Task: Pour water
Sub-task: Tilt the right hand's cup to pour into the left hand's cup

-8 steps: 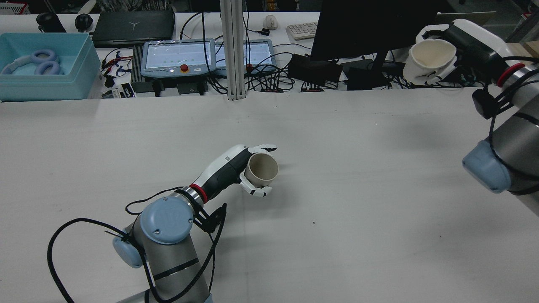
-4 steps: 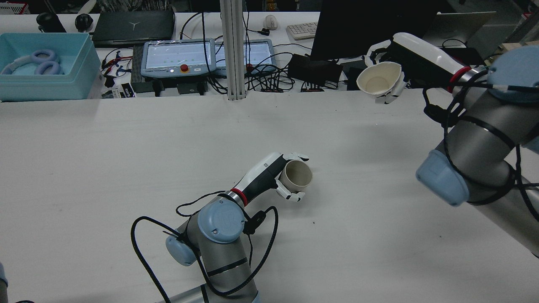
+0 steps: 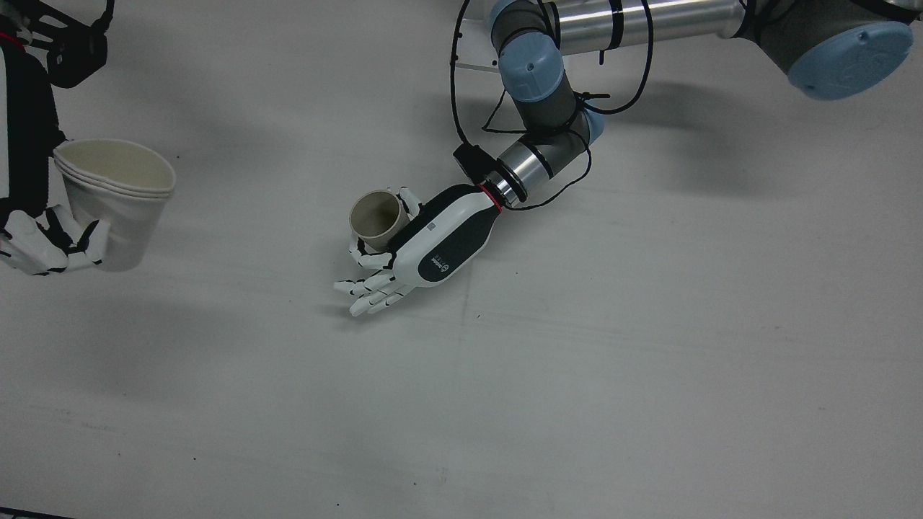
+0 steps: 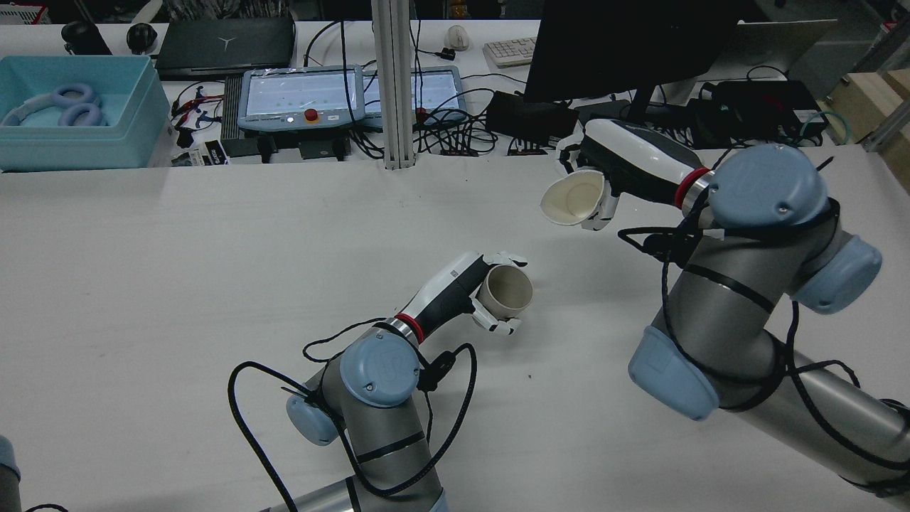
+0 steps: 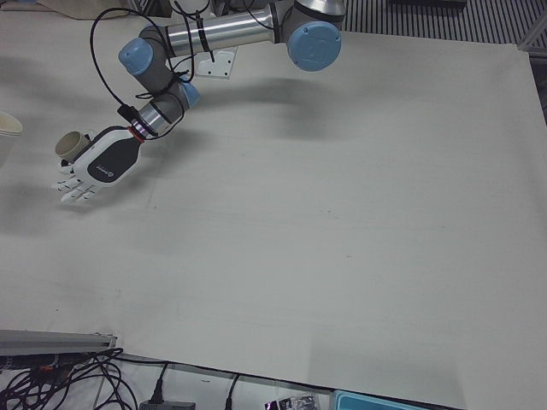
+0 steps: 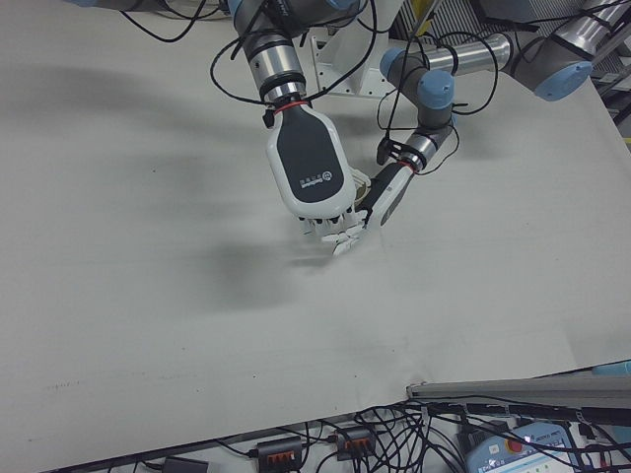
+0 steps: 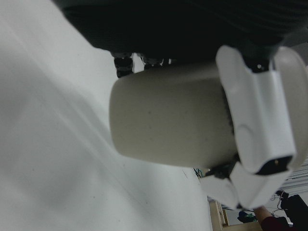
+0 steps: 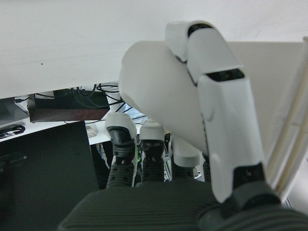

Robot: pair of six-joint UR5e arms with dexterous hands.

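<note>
My left hand (image 4: 462, 288) is shut on a small beige cup (image 4: 506, 291), upright just above the table's middle. It also shows in the front view (image 3: 433, 245) with the cup (image 3: 376, 216), and in the left-front view (image 5: 107, 162). The left hand view shows the cup (image 7: 168, 120) close up, with fingers across it. My right hand (image 4: 629, 171) is shut on a white paper cup (image 4: 572, 199), held raised and tilted, mouth toward the beige cup, above and to its right. The front view shows the white cup (image 3: 119, 194) at far left in the right hand (image 3: 29, 216). In the right-front view my right hand (image 6: 311, 168) hides both cups.
Beyond the table's far edge are a teach pendant (image 4: 298, 96), a black monitor (image 4: 625, 43), cables and a blue bin (image 4: 71, 114). A metal post (image 4: 393, 85) stands at the far edge. The right arm's elbow (image 4: 718, 341) reaches over the table's right side.
My right arm has swung left and down, carrying the white cup from the far right toward the beige cup and tilting it. My left hand moved right with its cup, then stayed almost still.
</note>
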